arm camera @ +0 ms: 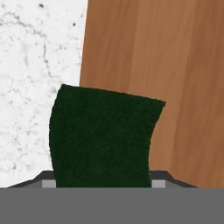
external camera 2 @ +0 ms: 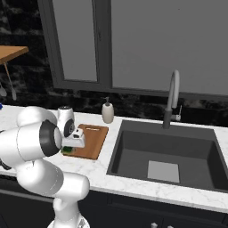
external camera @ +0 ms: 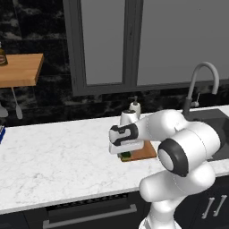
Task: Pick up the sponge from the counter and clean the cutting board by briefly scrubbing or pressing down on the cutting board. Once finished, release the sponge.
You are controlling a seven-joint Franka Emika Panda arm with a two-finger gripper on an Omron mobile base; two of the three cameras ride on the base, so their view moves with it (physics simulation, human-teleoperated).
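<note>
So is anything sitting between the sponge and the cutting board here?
Nothing visible. In the hand view the sponge fills the space just ahead of the gripper, overlapping the edge where the counter meets the cutting board. The board's visible surface is bare; the soap dispenser stands behind it.

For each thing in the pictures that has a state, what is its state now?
sponge: held in the gripper, over the edge of the cutting board
gripper: shut on the sponge
cutting board: flat on the counter
faucet: no water running
sink: empty
</note>
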